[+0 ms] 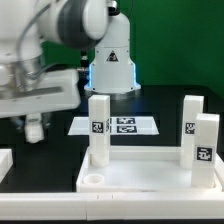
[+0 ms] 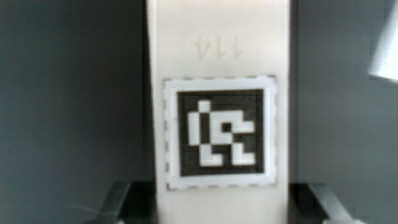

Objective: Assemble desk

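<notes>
**Desk assembly: one leg gripped, three legs standing on the top**

**Exterior view.** The desk top [image 1: 140, 180] lies flat on the dark surface [image 1: 55, 150] in the foreground. Its long axis runs from the exterior view's left to its right. Three legs stand upright on it with their long axes vertical and their tags facing the camera:
- the leg by the hole [image 1: 98, 130], near the end of the top at the exterior view's left, with a round hole [image 1: 92, 181] just in front of it;
- the far leg [image 1: 190, 122], at the other end;
- the corner leg [image 1: 206, 150], just in front of the far leg.

The marker board [image 1: 117, 125] lies flat behind the top, between the leg by the hole and the far leg. The robot base [image 1: 110, 55] rises behind the board. The arm [image 1: 40, 85] reaches over the surface at the exterior view's left, beside the top. A short white piece [image 1: 35, 128] hangs below the arm; it is the gripped leg. A further white part [image 1: 5, 165] lies at the picture's edge on the same side.

**Wrist view.** The gripped leg [image 2: 217, 60] fills the middle of the picture. Its long axis runs straight away from the fingers [image 2: 125, 205], and its tag [image 2: 221, 130] faces the camera. The dark fingers lie against its two opposite sides and pinch it. Dark surface shows on either side of it, and a white part at the picture's upper right.
</notes>
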Motion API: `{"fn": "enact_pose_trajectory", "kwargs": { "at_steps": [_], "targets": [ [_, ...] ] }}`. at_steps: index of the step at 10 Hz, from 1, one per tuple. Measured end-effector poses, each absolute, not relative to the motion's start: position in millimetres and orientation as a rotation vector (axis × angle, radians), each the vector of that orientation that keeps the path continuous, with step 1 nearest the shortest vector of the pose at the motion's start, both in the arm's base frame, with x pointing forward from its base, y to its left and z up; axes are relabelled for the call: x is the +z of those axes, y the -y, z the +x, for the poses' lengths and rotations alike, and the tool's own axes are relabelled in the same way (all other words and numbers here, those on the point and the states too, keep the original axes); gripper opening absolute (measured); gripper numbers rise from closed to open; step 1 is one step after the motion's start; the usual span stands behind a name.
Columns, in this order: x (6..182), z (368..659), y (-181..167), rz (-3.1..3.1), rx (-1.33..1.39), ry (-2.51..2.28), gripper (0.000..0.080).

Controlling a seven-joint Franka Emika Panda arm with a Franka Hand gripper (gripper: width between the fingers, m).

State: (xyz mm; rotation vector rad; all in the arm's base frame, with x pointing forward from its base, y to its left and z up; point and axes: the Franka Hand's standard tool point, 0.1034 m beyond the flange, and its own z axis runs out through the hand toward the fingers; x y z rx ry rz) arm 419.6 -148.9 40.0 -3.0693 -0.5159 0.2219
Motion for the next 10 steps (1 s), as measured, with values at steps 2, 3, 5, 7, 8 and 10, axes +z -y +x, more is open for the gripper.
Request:
{"fn": "enact_pose_trajectory", "kwargs": {
  "at_steps": [2,3,5,7,8,10],
  "targets": [
    [40.6,417.2,154.6,-3.042,0.216,0.67,0.0284],
    [40.6,417.0,154.8,-3.022,0.217,0.747,0.0284],
    [42.5,413.4,139.3,-2.939,0.147,1.088,0.0284],
    [47.4,411.7,108.5,-2.811,0.046,1.465,0.0284],
    [47.7,408.0,107.0,-2.76,0.006,1.636,0.0284],
    [46.4,405.5,111.1,-2.64,0.043,1.831,0.0284]
  ]
}}
